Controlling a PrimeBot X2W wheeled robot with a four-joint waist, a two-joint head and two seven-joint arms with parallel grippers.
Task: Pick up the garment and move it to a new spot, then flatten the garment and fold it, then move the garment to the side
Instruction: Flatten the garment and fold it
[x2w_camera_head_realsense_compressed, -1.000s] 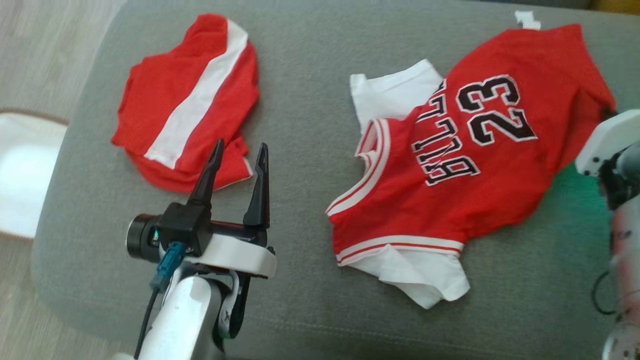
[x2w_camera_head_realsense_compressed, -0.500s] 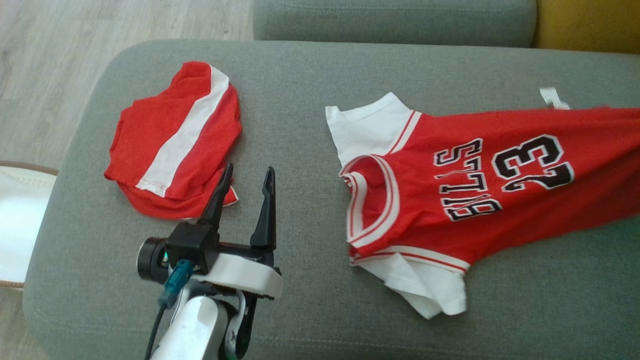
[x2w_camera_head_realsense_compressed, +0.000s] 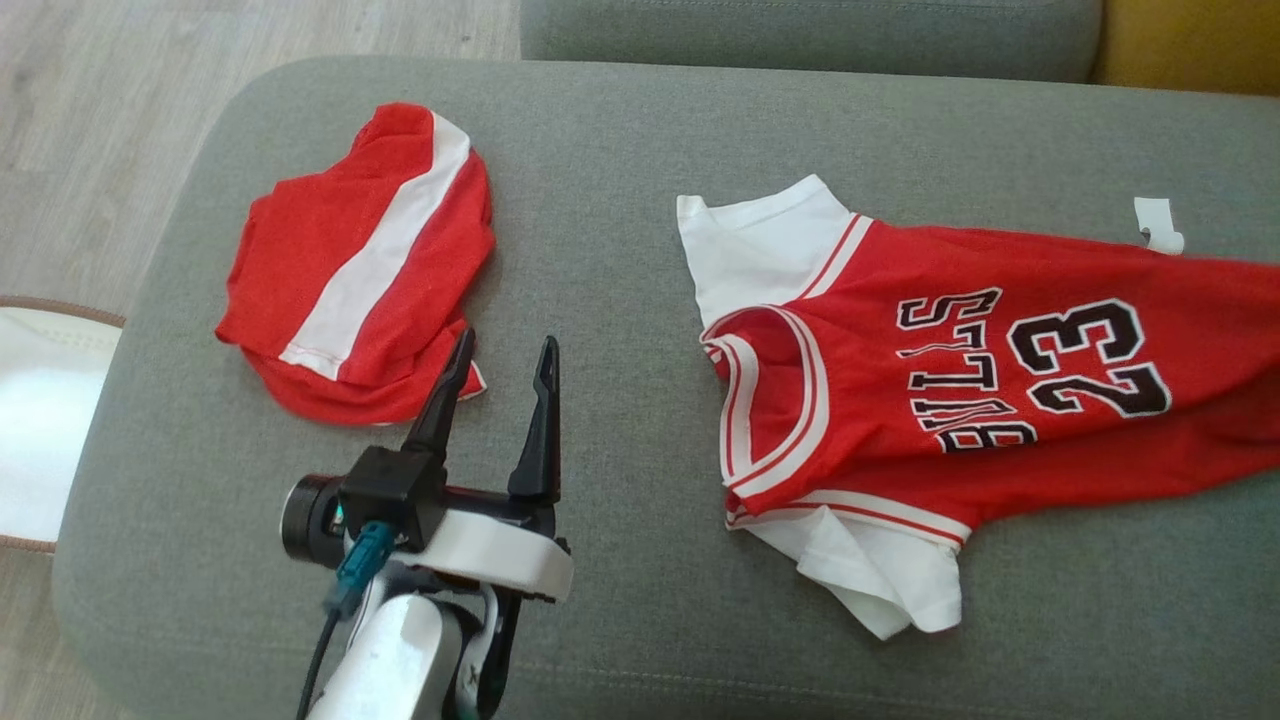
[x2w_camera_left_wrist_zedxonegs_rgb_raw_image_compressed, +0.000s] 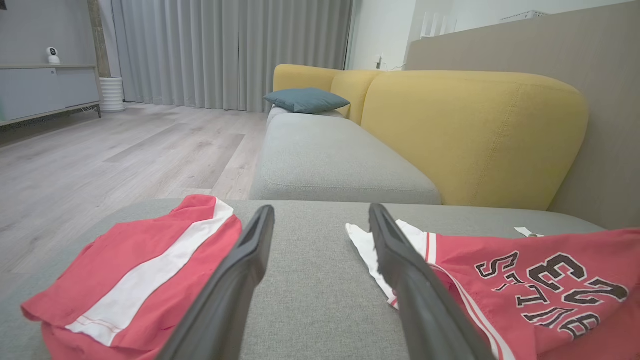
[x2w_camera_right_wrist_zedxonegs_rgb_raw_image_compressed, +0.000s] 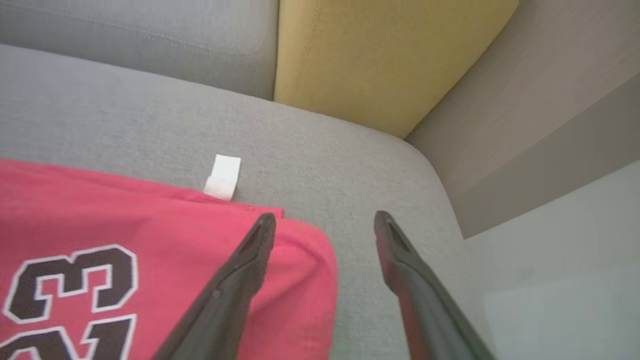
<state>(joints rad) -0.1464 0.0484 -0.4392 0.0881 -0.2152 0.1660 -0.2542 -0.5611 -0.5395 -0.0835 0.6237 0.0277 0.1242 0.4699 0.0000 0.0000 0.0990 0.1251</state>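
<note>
The garment, a red jersey (x2w_camera_head_realsense_compressed: 860, 330) with white sleeves and a black "23", lies spread across the right half of the grey seat (x2w_camera_head_realsense_compressed: 600, 200). It runs off the head view's right edge. In the right wrist view my right gripper (x2w_camera_right_wrist_zedxonegs_rgb_raw_image_compressed: 325, 217) hovers open over the jersey's (x2w_camera_right_wrist_zedxonegs_rgb_raw_image_compressed: 125, 210) hem corner, its left finger above the cloth and nothing between the fingers. My left gripper (x2w_camera_head_realsense_compressed: 505, 345) stands open and empty left of the jersey's collar. In the left wrist view, my left gripper (x2w_camera_left_wrist_zedxonegs_rgb_raw_image_compressed: 320, 212) points at bare seat beside the jersey (x2w_camera_left_wrist_zedxonegs_rgb_raw_image_compressed: 450, 260).
A folded red garment with a white stripe (x2w_camera_head_realsense_compressed: 360, 270) lies at the seat's left, just beyond my left fingertips. A white label (x2w_camera_head_realsense_compressed: 1158, 224) sticks out at the jersey's far hem. A yellow backrest (x2w_camera_right_wrist_zedxonegs_rgb_raw_image_compressed: 375, 60) borders the seat. A white object (x2w_camera_head_realsense_compressed: 40, 420) sits on the floor at the left.
The jersey has been drawn out flatter toward the right. My right gripper, shut before, now stands open over the hem. The head camera has shifted; the left arm has kept its pose.
</note>
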